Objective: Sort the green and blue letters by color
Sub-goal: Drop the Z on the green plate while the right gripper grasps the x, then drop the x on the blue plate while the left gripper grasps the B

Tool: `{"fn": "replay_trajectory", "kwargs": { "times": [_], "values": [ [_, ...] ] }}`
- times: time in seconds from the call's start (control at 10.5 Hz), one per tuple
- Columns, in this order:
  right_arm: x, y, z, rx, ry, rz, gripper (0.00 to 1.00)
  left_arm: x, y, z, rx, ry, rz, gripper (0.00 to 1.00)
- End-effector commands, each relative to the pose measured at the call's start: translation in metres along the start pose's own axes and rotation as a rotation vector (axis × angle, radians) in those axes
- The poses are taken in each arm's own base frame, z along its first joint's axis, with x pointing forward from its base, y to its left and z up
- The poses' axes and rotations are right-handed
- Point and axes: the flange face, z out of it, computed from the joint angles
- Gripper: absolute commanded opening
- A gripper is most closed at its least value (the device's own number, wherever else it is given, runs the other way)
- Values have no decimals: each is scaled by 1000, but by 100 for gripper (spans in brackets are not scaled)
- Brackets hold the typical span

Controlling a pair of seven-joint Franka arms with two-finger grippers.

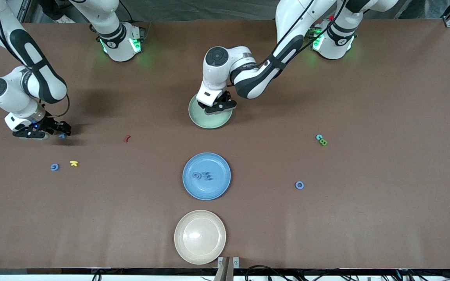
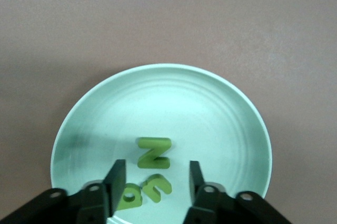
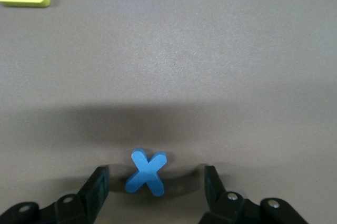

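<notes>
My right gripper (image 1: 58, 132) is low over the table at the right arm's end, open, its fingers either side of a blue X (image 3: 146, 172) that lies flat on the table, also seen in the front view (image 1: 62, 135). In the right wrist view the gripper (image 3: 156, 177) does not touch it. My left gripper (image 1: 220, 108) hangs open and empty over the pale green plate (image 1: 209, 121). In the left wrist view (image 2: 156, 174) three green letters lie in that plate (image 2: 158, 87): an N (image 2: 154, 153) and two more (image 2: 158, 187) (image 2: 129, 198). Two blue letters (image 1: 202, 176) lie in the blue plate (image 1: 206, 191).
A blue letter (image 1: 54, 167) and a yellow letter (image 1: 74, 163) lie nearer the front camera than the X; a dark red letter (image 1: 126, 138) lies beside it. Toward the left arm's end lie a teal letter (image 1: 319, 137), a green letter (image 1: 323, 142) and a blue ring (image 1: 299, 185). A cream plate (image 1: 200, 236) stands nearest the camera.
</notes>
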Motion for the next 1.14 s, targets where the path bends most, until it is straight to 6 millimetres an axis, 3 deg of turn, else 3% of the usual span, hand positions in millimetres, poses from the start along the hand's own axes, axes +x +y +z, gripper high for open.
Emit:
{"fn": "replay_trajectory", "kwargs": {
  "times": [0.0,0.19,0.38,0.48,0.67,0.86,1.05],
  "values": [
    [-4,0,8,1,13,-13,57,54,-5,-23,-19,36,-76,100],
    [-4,0,11,3,11,-9,26,115,-35,-50,17,68,-27,100],
    [-4,2,10,4,13,9,19,175,-87,-66,117,58,96,100],
    [-3,2,10,4,14,17,19,210,-129,-70,147,48,122,100],
    [3,6,2,-1,24,25,19,250,-187,-71,180,33,93,100],
    [22,-1,-20,10,-1,29,11,281,-238,-77,166,52,10,100],
    [47,-38,-42,73,6,98,10,287,-289,-67,124,101,-21,100]
  ]
}}
